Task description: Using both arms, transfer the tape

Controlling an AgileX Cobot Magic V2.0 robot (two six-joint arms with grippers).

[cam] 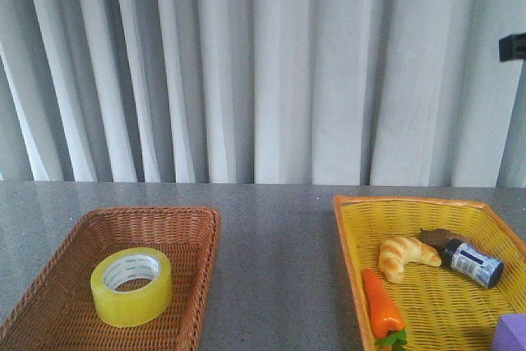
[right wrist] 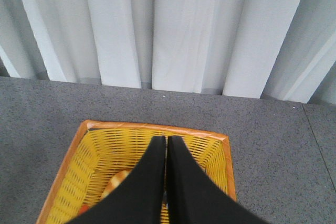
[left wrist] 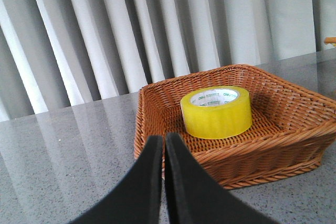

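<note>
The left claw (left wrist: 164, 148) is sitting pressed closed and empty, facing the tape (left wrist: 216, 112), which is lying flat in the brown basket (left wrist: 262, 156) at near left. Light, stiff, slick-sided: gripping across its wall through the core looks safest.

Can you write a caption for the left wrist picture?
Shut left gripper faces the yellow tape lying flat in the brown basket.

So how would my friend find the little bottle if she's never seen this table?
Look on the grey table for the yellow basket on the right, not the brown basket on the left. The bottle lies on its side near the yellow basket's far right, next to the croissant. It is the only dark thing with a blue-and-white label; the carrot is orange.
</note>
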